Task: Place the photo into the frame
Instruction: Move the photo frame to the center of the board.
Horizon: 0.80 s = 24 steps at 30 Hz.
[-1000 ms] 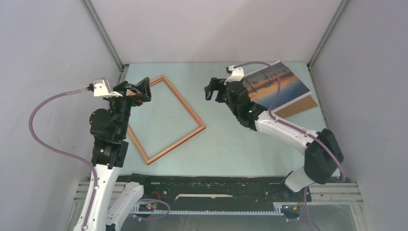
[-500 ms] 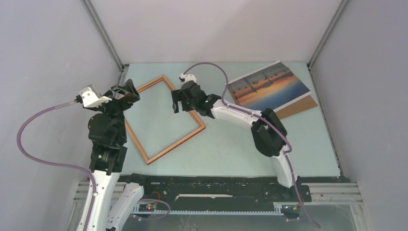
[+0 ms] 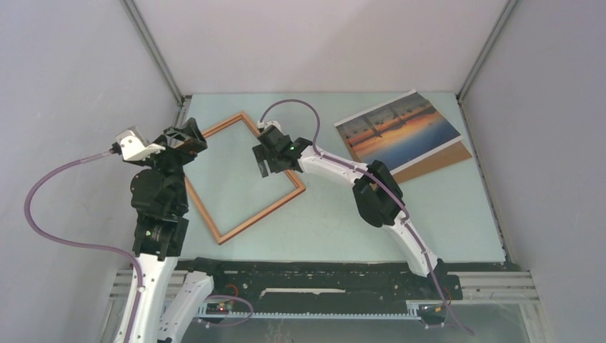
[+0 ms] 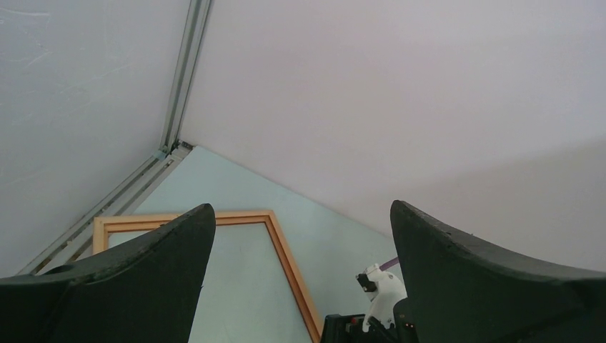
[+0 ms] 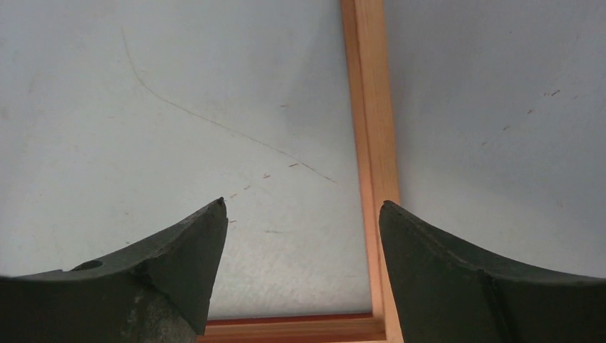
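While the right gripper (image 3: 266, 168) hangs low over the frame (image 3: 264, 212) near its right corner, its jaws stand wide with nothing between them. In the right wrist view one light wooden rail (image 5: 371, 143) runs up between the fingers, much closer to the right finger (image 5: 457, 271) than to the left one, and the frame's corner sits just under the tips. No contact visible yet.

Likely step: take hold of, or nudge, the frame by this rail. To do it well:
- shift sideways so the rail is centred between the fingers
- come straight down until the tips meet the table (image 3: 336, 214), because the rail is thin and lies flat
- close slowly, since a skewed pinch could flip or spin the frame

The left gripper (image 3: 187, 136) is also spread wide and empty, raised over the frame's left side and pointing toward the back wall. It is best kept clear.

The photo (image 3: 396, 132) lies flat on the brown backing board (image 3: 443, 161) at the far right of the table, well apart from the frame and not yet in it.
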Each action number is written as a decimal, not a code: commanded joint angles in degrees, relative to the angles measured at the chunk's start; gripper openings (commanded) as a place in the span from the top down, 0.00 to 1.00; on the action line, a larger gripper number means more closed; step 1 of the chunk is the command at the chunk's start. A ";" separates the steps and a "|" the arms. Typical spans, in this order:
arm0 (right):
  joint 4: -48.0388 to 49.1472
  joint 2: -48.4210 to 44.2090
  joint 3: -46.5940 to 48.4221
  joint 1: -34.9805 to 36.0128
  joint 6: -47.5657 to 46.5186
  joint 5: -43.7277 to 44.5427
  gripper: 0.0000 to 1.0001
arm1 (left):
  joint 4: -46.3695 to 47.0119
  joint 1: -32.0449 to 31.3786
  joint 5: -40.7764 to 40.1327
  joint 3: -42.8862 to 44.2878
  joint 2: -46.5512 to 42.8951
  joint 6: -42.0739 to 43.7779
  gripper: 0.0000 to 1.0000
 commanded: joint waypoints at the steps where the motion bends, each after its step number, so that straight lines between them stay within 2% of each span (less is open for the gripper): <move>1: -5.50 2.13 4.26 -4.22 -0.42 -6.39 0.18 | 0.34 0.36 -0.02 -0.81 -0.27 -0.96 0.01; 11: -6.87 5.10 5.64 -6.85 1.33 -4.66 0.20 | 0.34 0.34 0.74 -0.81 -0.38 -1.37 0.01; 14: -7.21 5.79 6.49 -6.87 2.74 -3.77 0.27 | 0.27 0.35 0.67 -0.81 -0.53 -1.46 0.01; 17: -7.05 6.46 7.52 -6.19 3.12 -3.07 0.28 | 0.28 0.34 0.72 -0.82 -0.51 -1.40 0.01; 24: -6.61 8.47 9.47 -4.37 7.16 5.08 0.40 | 0.00 0.34 0.76 -0.73 -0.61 -1.69 0.03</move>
